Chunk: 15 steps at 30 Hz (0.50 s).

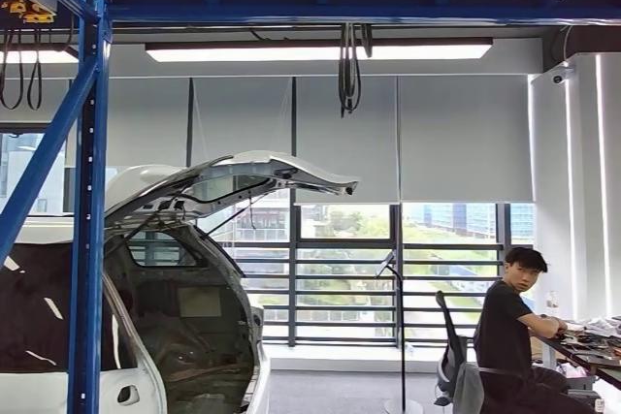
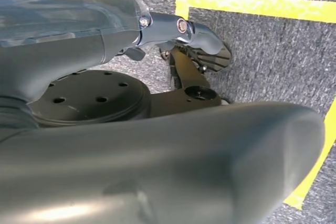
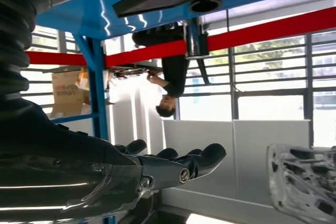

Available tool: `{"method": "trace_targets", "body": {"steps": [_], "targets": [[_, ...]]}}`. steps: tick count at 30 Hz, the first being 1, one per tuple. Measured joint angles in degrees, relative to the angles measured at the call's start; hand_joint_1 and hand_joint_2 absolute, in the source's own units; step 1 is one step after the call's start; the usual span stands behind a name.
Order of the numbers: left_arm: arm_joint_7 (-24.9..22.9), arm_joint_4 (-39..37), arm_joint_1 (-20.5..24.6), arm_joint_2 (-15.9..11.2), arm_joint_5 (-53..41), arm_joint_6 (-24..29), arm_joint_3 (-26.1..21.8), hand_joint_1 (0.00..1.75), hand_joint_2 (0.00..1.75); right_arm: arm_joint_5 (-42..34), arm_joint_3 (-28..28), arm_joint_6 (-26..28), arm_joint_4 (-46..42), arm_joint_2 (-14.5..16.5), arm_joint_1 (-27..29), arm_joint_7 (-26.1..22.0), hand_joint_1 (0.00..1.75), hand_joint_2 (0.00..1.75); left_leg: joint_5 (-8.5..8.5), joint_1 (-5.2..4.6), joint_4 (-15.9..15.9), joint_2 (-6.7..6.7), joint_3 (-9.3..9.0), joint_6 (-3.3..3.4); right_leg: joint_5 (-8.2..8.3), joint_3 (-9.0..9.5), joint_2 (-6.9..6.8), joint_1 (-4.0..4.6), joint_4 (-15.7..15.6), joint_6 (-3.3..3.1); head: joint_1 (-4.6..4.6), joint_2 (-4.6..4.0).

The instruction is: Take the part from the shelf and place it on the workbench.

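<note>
Right hand (image 3: 174, 163) empty, fingers apparently extended.

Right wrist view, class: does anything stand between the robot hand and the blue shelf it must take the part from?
Nothing visible does. The right robot hand, holding nothing with fingers stretched out, has open air between it and the blue shelf post. Which item is the part cannot be told.
</note>
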<state>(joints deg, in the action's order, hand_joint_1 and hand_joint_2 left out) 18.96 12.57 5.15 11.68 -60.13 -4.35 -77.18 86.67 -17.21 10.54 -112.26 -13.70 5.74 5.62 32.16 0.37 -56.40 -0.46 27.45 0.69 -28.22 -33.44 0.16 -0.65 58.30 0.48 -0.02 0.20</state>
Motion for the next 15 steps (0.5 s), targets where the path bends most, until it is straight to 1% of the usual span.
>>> {"method": "trace_targets", "body": {"steps": [8, 15], "targets": [[0.3, 0.0, 0.0, -0.2, 0.0, 0.0, 0.0, 0.00, 0.00, -0.6, 6.6, -1.1, 0.1, 1.0, 2.8, 0.2, 0.00, 1.75, 0.01, 0.00, 0.0, 0.00, 0.00, 0.00, 0.00, 0.01, 0.00, 0.00, 0.0, 0.00, 0.00, 0.00], [0.5, 0.0, 0.0, -0.6, -0.4, 0.0, 0.0, 0.00, 0.00, -1.6, 10.1, -2.2, 3.6, 1.9, 2.0, -1.0, 0.00, 1.75, 0.00, 0.01, 0.0, 0.00, -0.01, 0.00, 0.00, 0.03, 0.00, 0.00, 0.0, 0.00, 0.00, 0.00]]}}
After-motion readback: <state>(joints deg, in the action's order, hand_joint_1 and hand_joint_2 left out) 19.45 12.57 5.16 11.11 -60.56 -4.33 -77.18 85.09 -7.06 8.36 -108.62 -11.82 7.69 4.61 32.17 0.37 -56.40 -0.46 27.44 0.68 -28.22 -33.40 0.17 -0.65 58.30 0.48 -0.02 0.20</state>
